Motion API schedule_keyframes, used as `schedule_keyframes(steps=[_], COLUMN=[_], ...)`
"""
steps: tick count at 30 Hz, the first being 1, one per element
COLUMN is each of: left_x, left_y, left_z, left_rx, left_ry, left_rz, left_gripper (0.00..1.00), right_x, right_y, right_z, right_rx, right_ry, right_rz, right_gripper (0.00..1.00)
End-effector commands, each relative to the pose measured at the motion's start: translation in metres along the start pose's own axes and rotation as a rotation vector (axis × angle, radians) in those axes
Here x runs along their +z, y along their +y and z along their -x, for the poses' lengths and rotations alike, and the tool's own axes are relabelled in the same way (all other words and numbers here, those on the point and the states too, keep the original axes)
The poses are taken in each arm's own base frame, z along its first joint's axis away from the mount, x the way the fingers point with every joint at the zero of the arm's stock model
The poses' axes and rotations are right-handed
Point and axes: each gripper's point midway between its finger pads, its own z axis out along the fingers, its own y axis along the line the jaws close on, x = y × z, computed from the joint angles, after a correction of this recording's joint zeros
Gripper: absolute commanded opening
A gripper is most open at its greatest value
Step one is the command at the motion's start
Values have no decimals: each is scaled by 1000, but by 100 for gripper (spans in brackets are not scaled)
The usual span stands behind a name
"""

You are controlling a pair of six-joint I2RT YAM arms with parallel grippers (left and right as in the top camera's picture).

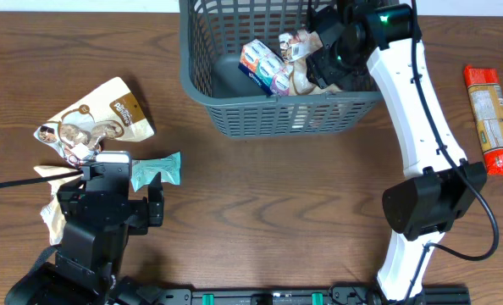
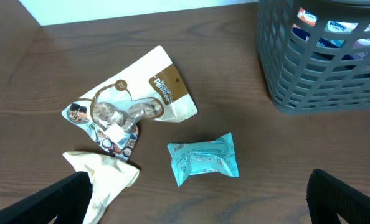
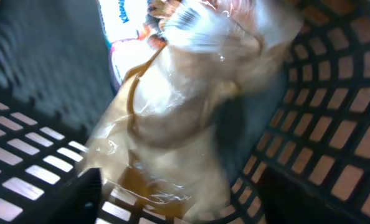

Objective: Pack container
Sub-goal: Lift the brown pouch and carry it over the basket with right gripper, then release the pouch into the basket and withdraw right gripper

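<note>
The grey-blue slotted container (image 1: 277, 100) stands at the back middle of the table; it also shows in the left wrist view (image 2: 322, 68) and the right wrist view (image 3: 334, 124). My right gripper (image 1: 328, 55) is inside it, open (image 3: 194, 199), with a clear and brown snack packet (image 3: 185, 118) just let go between its fingers, falling towards the base. A blue and white packet (image 1: 264, 66) lies in the container too. My left gripper (image 1: 120, 174) is open and empty (image 2: 197, 205) above the table, just short of a teal packet (image 2: 205, 159).
A white and brown pouch (image 1: 107, 114) and a cream packet (image 2: 104, 177) lie at the left. The cream packet lies below my left gripper's left finger. An orange packet (image 1: 491, 119) lies at the far right.
</note>
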Motion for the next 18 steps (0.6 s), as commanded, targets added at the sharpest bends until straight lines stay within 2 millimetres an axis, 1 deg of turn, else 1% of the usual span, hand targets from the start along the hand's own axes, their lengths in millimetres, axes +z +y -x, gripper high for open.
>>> schedule_keyframes(steps=[1, 3, 4, 6, 8, 10, 12, 14, 15, 16, 18], left_x=[-3, -3, -3, -3, -3, -3, -3, -3, -3, -3, -3], left_y=[3, 3, 3, 3, 3, 3, 3, 3, 3, 3, 3], left_z=[4, 4, 4, 4, 4, 4, 4, 4, 4, 4, 4], left_rx=[-5, -6, -6, -6, -6, -6, -6, -6, -6, -6, -6], left_ry=[-13, -13, -13, -13, -13, -13, -13, -13, -13, -13, -13], left_rz=[10, 10, 10, 10, 10, 10, 9, 10, 10, 10, 10], left_gripper=[99, 99, 99, 98, 99, 99, 99, 99, 99, 99, 99], right_x=[-3, -3, -4, -8, -17, -33, -57, -90, -108, -129, -172], right_y=[-3, -5, -6, -8, -9, -12, -15, -21, -28, -39, -60], right_z=[4, 10, 15, 20, 29, 39, 52, 67, 72, 75, 77], right_rx=[-7, 9, 21, 35, 50, 65, 79, 80, 100, 130, 180], right_ry=[-17, -44, -63, -85, -118, -163, -222, -305, -343, -388, -468], right_rz=[-20, -28, -32, -38, -44, -55, -70, -101, -134, -186, -288], right_gripper=[85, 88, 91, 93, 95, 95, 95, 98, 99, 99, 99])
